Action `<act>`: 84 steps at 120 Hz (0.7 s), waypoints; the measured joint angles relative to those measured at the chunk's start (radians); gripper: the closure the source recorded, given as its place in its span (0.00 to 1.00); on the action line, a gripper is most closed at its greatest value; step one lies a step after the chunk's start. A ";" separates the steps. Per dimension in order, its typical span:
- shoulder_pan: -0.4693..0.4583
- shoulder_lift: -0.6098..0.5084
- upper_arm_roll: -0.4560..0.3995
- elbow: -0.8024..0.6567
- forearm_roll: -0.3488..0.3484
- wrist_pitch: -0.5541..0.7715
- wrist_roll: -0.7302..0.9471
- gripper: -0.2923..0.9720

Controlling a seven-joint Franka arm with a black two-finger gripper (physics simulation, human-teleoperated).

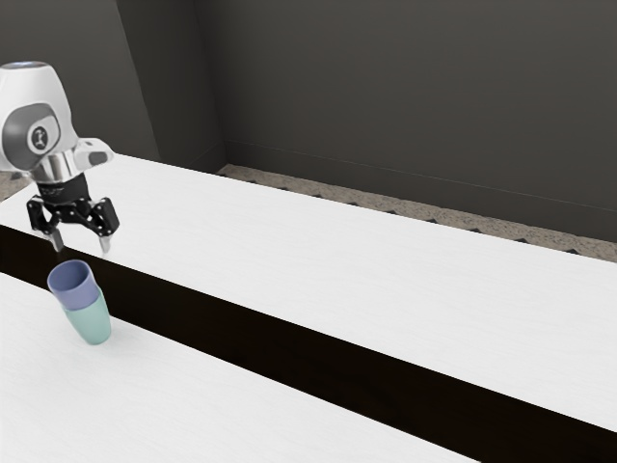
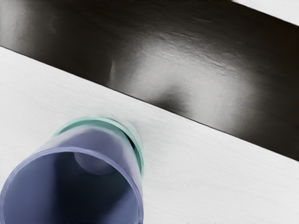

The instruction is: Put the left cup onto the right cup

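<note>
My gripper [image 1: 81,241] hangs with its fingers spread wide and holds nothing, and just below it the blue cup [image 1: 73,281] sits inside the green cup [image 1: 93,324], which stands on the white desk [image 1: 193,405].

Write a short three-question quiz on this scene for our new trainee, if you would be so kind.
1. True or false: the periwinkle-blue plastic cup sits nested in the teal-green plastic cup.
2. The black jaws are: A) shut on the blue cup; B) open and empty above the cups; C) shut on the green cup.
3. What colour is the glossy band between the two white tabletop surfaces?
Key: 1 true; 2 B; 3 black.
</note>
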 joint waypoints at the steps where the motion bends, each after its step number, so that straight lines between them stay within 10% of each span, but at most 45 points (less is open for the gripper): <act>1: -0.002 -0.002 0.000 0.000 0.000 -0.001 0.000 0.23; 84: -0.101 0.101 -0.112 0.348 0.013 -0.126 0.166 0.23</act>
